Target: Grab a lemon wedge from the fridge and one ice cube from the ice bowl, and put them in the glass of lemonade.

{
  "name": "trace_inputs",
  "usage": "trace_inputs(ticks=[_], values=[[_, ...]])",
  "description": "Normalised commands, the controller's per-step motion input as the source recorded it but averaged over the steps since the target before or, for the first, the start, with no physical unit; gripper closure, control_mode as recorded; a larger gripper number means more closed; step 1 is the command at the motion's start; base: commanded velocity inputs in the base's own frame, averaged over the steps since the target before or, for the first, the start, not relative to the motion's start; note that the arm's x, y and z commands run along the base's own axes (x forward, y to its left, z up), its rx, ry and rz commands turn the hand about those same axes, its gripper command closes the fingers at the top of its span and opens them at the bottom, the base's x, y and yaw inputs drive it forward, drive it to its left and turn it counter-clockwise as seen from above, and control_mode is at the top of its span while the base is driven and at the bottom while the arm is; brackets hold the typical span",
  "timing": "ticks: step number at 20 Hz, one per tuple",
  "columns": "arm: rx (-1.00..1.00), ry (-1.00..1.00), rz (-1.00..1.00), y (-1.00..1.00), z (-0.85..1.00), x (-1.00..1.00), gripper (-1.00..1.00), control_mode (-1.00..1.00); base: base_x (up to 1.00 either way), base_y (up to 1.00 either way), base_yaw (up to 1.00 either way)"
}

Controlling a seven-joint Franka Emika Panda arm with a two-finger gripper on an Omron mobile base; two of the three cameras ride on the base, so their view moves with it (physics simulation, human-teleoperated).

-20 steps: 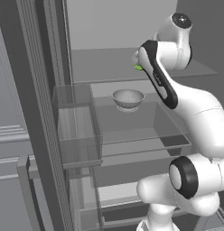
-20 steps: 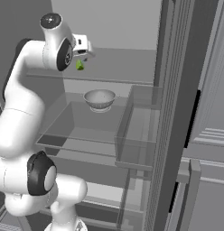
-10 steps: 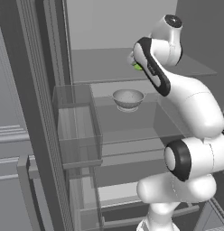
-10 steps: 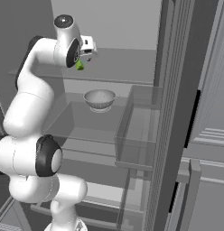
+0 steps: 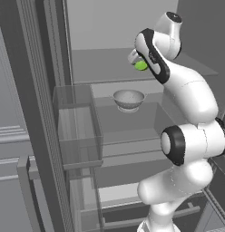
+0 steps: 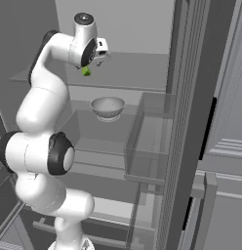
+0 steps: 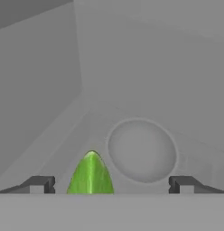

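Note:
My gripper [image 5: 135, 58] hangs inside the open fridge [image 5: 110, 50], above and just right of a grey bowl [image 5: 129, 99] on a clear shelf. It is open over the lemon wedge [image 5: 141, 65], a small yellow-green piece resting on the upper clear shelf under the hand. From the right side, the gripper [image 6: 92, 64] and the lemon wedge [image 6: 86, 71] sit above the bowl [image 6: 108, 107]. Looking along the hand, the lemon wedge [image 7: 90, 175] rises between the fingertips of the gripper [image 7: 111, 185], with the bowl [image 7: 142, 150] below. The glass of lemonade is out of view.
A clear door bin [image 5: 77, 127] juts out left of the shelf, and the clear door bin [image 6: 151, 139] stands left of the arm. A dark door frame [image 5: 37, 113] runs down the left. A grey panelled cabinet [image 6: 225, 146] stands on the right.
The arm's elbow and lower links have swung and stand more upright. The hand, with no wedge in it, has stayed almost in place above the bowl.

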Motion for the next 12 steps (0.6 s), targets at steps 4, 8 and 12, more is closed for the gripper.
trace_inputs(ticks=[4,8,12], values=[[0.00,0.02,0.00,0.02,-0.04,-0.08,-1.00,-1.00,0.00,0.00,0.00],[0.00,-0.01,0.00,0.00,0.00,-0.44,-1.00,-1.00,0.00,0.00,0.00],[0.00,-0.04,0.00,0.00,0.00,-0.41,-1.00,-1.00,0.00,0.00,0.00]])
